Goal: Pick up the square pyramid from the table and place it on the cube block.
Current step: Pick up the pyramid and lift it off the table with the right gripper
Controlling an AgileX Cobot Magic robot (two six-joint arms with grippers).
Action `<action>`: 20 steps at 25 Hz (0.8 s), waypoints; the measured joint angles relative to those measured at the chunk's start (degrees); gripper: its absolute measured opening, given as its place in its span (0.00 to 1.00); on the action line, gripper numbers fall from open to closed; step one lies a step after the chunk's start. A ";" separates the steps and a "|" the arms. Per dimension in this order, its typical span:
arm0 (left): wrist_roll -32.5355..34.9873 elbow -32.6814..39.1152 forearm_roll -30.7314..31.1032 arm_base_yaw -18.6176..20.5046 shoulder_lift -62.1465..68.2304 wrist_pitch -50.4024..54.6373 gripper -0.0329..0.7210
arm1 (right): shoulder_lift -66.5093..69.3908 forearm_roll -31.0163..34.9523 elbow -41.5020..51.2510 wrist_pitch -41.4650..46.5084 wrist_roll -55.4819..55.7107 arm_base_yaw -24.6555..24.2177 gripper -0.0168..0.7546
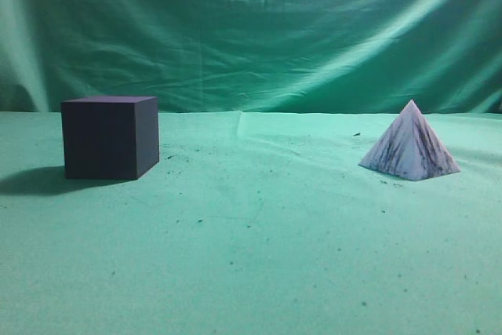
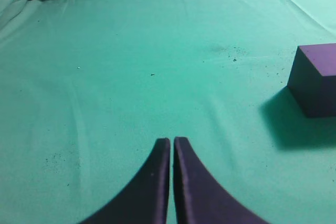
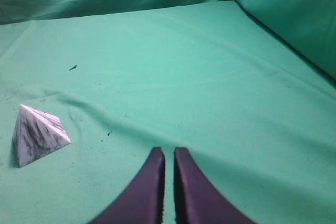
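The square pyramid (image 1: 410, 147), white with dark streaks, stands upright on the green table (image 1: 259, 233) at the right. It also shows in the right wrist view (image 3: 37, 135), far to the left of my right gripper (image 3: 168, 151), which is shut and empty. The dark cube block (image 1: 110, 136) stands at the left of the table. In the left wrist view the cube block (image 2: 316, 78) lies at the right edge, well right of my left gripper (image 2: 171, 141), which is shut and empty. Neither gripper shows in the exterior view.
A green draped backdrop (image 1: 251, 29) hangs behind the table. Folds of cloth rise at the right of the right wrist view (image 3: 294, 14). Small dark specks dot the cloth (image 1: 196, 221) between the two blocks.
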 joint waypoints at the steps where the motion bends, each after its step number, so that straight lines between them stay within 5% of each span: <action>1: 0.00 0.00 0.00 0.00 0.00 0.00 0.04 | 0.00 0.00 0.00 0.00 0.00 0.00 0.08; 20: 0.00 0.00 0.00 0.00 0.00 0.00 0.04 | 0.00 0.00 0.01 0.00 0.00 0.00 0.08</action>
